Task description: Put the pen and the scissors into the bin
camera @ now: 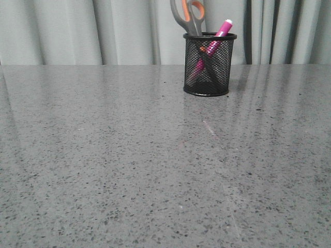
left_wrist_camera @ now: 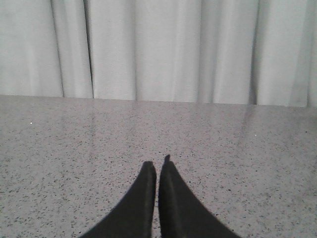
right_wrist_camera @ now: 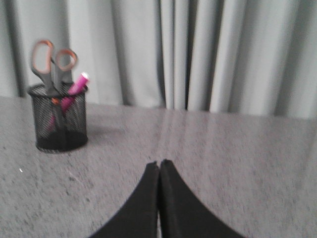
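The black wire-mesh bin (camera: 209,64) stands at the far middle-right of the grey table. The pink pen (camera: 220,33) leans inside it, its white tip sticking out over the rim. The scissors (camera: 189,16) stand in it blades down, grey and orange handles above the rim. The right wrist view shows the bin (right_wrist_camera: 58,119), pen (right_wrist_camera: 76,85) and scissors (right_wrist_camera: 52,64) far off from my right gripper (right_wrist_camera: 159,163), which is shut and empty. My left gripper (left_wrist_camera: 157,163) is shut and empty over bare table. Neither gripper shows in the front view.
Grey speckled tabletop (camera: 129,165) stretches from the front edge to a pale pleated curtain (camera: 77,31) behind the bin. Nothing else lies on the table.
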Robot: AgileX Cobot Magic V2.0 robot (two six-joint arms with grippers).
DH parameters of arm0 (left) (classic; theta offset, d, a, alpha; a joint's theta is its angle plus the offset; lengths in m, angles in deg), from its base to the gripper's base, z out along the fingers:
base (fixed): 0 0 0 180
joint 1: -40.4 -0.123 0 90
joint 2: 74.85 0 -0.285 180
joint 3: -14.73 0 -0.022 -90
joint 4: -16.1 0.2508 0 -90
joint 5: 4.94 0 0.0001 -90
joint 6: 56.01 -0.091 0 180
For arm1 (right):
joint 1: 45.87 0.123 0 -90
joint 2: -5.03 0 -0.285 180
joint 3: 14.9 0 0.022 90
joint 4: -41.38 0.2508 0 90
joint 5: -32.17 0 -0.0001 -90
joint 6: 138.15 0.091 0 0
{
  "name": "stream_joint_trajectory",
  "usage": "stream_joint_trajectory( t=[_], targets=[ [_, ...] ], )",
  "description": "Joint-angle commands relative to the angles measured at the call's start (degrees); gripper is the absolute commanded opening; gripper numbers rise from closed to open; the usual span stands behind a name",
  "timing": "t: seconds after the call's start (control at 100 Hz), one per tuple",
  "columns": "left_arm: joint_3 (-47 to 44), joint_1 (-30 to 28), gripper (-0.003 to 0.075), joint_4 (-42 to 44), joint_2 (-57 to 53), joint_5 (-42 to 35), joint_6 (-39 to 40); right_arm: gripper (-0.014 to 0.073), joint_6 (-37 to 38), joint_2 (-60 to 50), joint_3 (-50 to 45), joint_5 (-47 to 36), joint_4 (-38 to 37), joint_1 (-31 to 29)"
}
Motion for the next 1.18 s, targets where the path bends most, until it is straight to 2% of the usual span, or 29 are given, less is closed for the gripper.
stream_joint_trajectory(
  t=[0.0, 0.16, 0.21, 0.33, 1.17],
  targets=[
    [-2.5, 0.0, -0.0019, -0.4, -1.9, -4.2, 0.7, -0.0075, 0.5, -0.6, -0.6, -3.6, -0.7, -1.4],
    [-2.5, 0.0, -0.0019, -0.4, -1.9, -4.2, 0.7, -0.0075, 0.5, -4.5, -4.8, -3.6, -0.7, -1.8],
    [-2.5, 0.0, -0.0019, -0.4, -1.9, -4.2, 0.7, -0.0075, 0.5, -5.5, -4.7, 0.6, -0.9, -1.8],
    [-2.5, 0.0, -0.0019, -0.4, -1.8, -4.2, 0.7, -0.0075, 0.5, -5.4, -4.7, 3.3, -2.1, -1.9],
    [-2.5, 0.0, -0.0019, -0.4, -1.8, -4.2, 0.7, -0.0075, 0.5, -5.4, -4.7, 3.3, -2.8, -1.9]
  ],
)
